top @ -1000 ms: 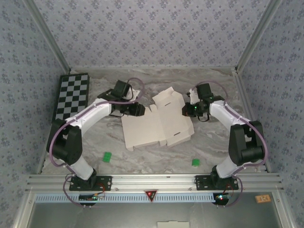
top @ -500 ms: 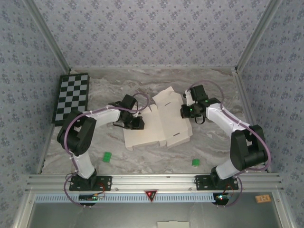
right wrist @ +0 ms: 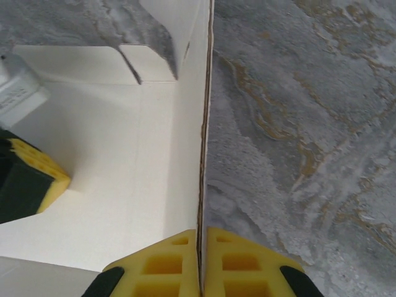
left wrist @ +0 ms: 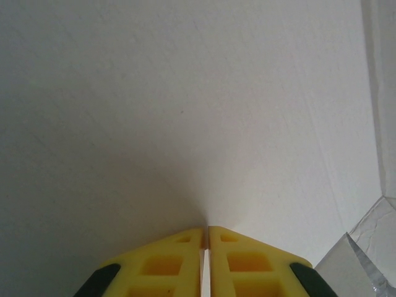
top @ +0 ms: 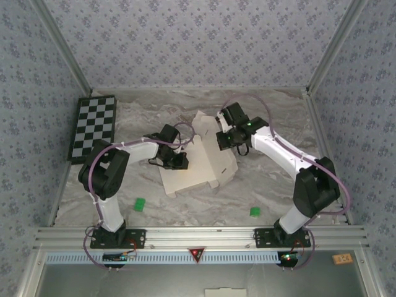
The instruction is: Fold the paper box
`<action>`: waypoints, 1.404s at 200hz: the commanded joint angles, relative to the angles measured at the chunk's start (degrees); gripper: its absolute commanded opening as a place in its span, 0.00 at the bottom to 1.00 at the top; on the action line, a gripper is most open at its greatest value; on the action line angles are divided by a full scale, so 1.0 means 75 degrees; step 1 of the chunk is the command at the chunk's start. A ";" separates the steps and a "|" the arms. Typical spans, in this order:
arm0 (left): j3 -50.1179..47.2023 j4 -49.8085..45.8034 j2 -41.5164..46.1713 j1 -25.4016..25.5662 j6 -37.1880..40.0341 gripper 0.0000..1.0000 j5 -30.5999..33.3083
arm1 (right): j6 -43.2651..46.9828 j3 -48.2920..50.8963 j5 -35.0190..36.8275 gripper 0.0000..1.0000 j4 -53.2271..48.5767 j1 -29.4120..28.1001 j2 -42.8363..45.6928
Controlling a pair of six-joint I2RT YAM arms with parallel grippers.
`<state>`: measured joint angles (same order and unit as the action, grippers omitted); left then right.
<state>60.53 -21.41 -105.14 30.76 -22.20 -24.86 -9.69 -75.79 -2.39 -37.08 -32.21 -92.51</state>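
The paper box (top: 192,170) is a flat cut sheet of thin card, and its cream-white inside faces up. It lies on the marble table (top: 278,179), to the right of the checkerboard (top: 93,127) and well apart from it. The part of the sheet far from the checkerboard stands up steeply, while the part nearer to it lies flat. Flaps with cut notches show at the far end of the sheet (right wrist: 148,62).

The left gripper (top: 178,162) is on the flat side, the side toward the checkerboard. Its yellow fingers (left wrist: 167,263) are almost together, with only a thin slit between them, and the tips touch the plain card (left wrist: 185,93). It is not possible to tell if they pinch any card.

The right gripper (top: 221,141) is at the upright panel. Its fingers (right wrist: 167,263) are closed on the thin edge of this panel (right wrist: 201,154), one finger on each face.
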 commanded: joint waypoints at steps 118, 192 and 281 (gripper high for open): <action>-0.0307 0.0399 0.0078 0.0069 -0.0225 0.11 -0.0216 | -0.0184 -0.1087 0.0020 0.00 -0.0838 -0.1039 -0.1450; -0.0290 -0.0440 0.1311 -0.0068 -0.0240 0.16 0.0518 | 0.0175 -0.1063 -0.0106 0.00 -0.1006 -0.0777 -0.1354; -0.1197 -0.0071 0.0826 -0.0249 -0.0499 0.16 0.0292 | 0.0535 -0.1025 -0.0429 0.00 -0.0931 -0.0682 -0.1655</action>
<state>52.97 -22.74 -97.36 28.51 -24.49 -21.17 -8.10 -85.56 -3.92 -40.60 -37.21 -100.03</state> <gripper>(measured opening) 0.159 0.070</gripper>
